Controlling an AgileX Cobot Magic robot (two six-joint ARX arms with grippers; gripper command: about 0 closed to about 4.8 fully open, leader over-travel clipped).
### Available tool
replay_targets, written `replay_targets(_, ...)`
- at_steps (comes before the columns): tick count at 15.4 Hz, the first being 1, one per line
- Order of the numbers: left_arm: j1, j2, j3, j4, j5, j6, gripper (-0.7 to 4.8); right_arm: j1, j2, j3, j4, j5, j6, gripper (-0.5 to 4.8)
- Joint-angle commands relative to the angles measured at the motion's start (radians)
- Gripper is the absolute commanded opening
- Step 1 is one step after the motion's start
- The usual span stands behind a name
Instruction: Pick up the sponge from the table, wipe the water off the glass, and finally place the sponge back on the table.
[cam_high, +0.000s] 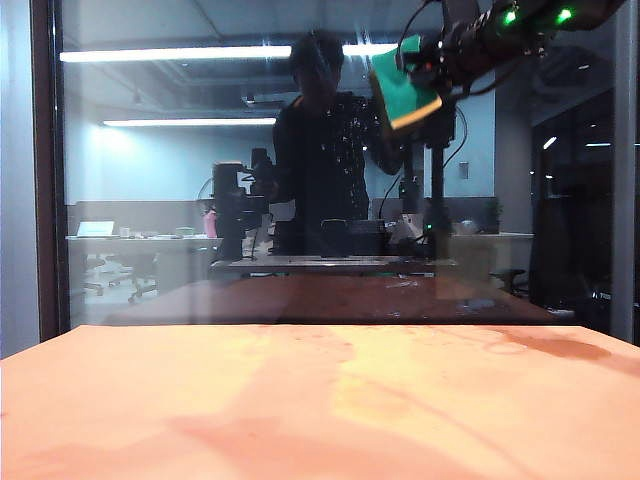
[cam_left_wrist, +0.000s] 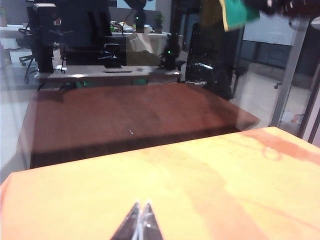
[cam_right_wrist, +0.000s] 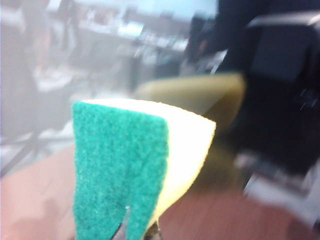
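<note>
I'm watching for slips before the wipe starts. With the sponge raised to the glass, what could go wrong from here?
1. The right gripper pinches only one end of the sponge, so pressing on the glass might twist it loose.
2. The water droplets sit beside the sponge; a short stroke could miss some.
3. The left gripper rests shut, low over the table, and can't help.

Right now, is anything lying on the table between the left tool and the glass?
No. In the left wrist view, only bare table runs from the shut left tool to the glass. The sponge is up in the right tool.
</note>
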Motion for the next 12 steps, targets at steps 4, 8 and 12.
replay_targets(4, 0.0, 0.002, 0.002, 0.006, -0.001, 0.004, -0.06, -0.003, 0.134, 0.217, -0.028, -0.053, -0.018, -0.06)
replay_targets(8, 0.0, 0.002, 0.002, -0.036, 0.0, 0.004, -0.06, -0.001, 0.181, 0.245, -0.13, -0.067, -0.02, -0.06)
replay_targets(12, 0.0, 0.002, 0.002, -0.035, 0.0, 0.004, -0.06, 0.002, 0.219, 0.245, -0.309, -0.066, -0.045, -0.06)
